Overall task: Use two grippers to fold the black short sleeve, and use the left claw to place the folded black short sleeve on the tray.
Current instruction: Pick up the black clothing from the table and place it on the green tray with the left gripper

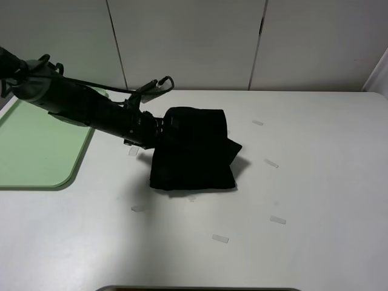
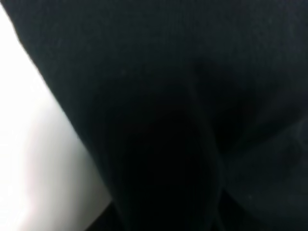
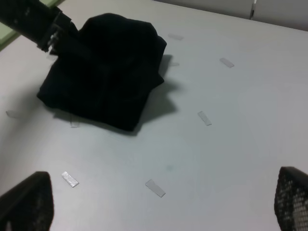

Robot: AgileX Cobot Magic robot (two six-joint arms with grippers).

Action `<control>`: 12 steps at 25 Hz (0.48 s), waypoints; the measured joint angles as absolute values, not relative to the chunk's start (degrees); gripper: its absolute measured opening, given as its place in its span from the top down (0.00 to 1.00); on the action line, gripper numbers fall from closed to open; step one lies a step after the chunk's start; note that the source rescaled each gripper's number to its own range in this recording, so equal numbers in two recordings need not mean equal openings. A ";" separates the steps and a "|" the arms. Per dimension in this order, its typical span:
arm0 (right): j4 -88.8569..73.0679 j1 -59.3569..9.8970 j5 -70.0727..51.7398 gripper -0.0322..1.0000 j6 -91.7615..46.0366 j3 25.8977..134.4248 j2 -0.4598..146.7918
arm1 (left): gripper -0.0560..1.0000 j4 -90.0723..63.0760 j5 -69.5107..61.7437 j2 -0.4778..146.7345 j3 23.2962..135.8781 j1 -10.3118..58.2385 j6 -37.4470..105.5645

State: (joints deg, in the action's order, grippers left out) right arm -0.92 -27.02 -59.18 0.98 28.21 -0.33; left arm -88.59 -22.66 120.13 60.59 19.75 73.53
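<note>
The black short sleeve (image 1: 195,154) lies as a folded black bundle at the middle of the white table. My left gripper (image 1: 162,126) reaches in from the left, and its jaws are buried in the bundle's upper left edge. There the cloth humps up around the jaws and is gripped. Black cloth (image 2: 192,72) fills the left wrist view. The right wrist view shows the bundle (image 3: 106,77) with the left arm (image 3: 33,21) entering it. My right gripper (image 3: 161,202) hangs well back from the bundle, fingers wide open and holding nothing. The pale green tray (image 1: 36,151) sits at the left edge.
Several small clear tape strips (image 1: 220,239) are scattered on the table (image 1: 315,182) around the bundle. White wall panels stand behind the table. The left arm (image 1: 79,103) stretches over the tray's far right corner.
</note>
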 joint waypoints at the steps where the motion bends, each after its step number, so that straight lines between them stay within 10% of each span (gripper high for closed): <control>1: -0.92 -27.02 -59.18 0.00 0.98 28.21 -0.33 | 0.75 -85.79 -22.59 119.33 60.97 18.81 71.92; 12: -0.92 -27.02 -59.18 0.00 0.98 28.21 -0.33 | 0.76 -38.77 -26.60 113.28 65.18 6.69 52.54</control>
State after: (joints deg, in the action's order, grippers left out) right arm -0.92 -27.02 -59.18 0.98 28.21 -0.33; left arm -38.77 -26.60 113.28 65.18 6.69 52.54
